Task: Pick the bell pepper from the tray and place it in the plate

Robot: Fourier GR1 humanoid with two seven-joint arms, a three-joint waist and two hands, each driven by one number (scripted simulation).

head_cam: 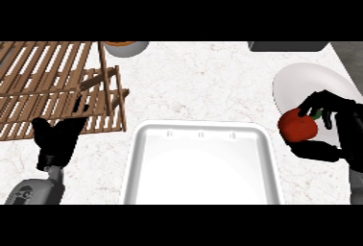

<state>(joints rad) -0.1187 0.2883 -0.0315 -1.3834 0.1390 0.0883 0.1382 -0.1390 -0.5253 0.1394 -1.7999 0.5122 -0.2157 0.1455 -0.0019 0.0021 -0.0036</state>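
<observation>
L hand (pixel 58 139) sits by the counter's left edge, fingers straight up and relaxed, just resting beside the wooden slat rack (pixel 56 86). Mid-counter, near edge: white tray (pixel 202 168), and the pepper's out of it, so the pick looks done. Over by the right edge, the red bell pepper (pixel 296 126) is held in the R hand (pixel 344 129), fingers curled round it, at the white plate (pixel 305 81)'s near rim, partly over it. Left to do, I'd say: shift further over the plate, lower, let go. Can't tell if it's touching the plate.
</observation>
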